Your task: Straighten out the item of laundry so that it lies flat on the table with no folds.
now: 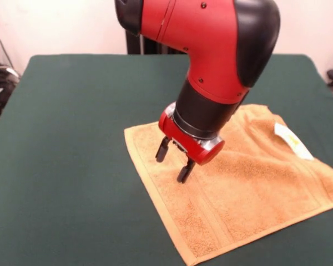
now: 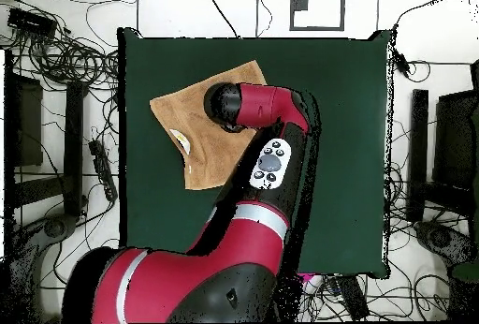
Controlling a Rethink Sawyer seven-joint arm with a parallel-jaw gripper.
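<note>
Because the gripper (image 1: 174, 164) is held just above the towel (image 1: 238, 188) with its 2 black fingers (image 1: 162, 149) apart and empty, it is judged that the loose terry pile could be snagged and a fresh fold dragged in if the tips were lowered and pulled sideways. The roughly square orange-tan towel, with woven border bands and a white tag (image 1: 291, 140) near its far edge, is seen spread almost flat on the green felt table (image 1: 66, 166), beneath the gripper

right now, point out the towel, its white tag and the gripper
towel (image 1: 250, 183): front view, bare terry near its middle
white tag (image 1: 291, 141): front view, middle of the tag
gripper (image 1: 174, 160): front view, midway between the two black fingertips, which are apart
</note>
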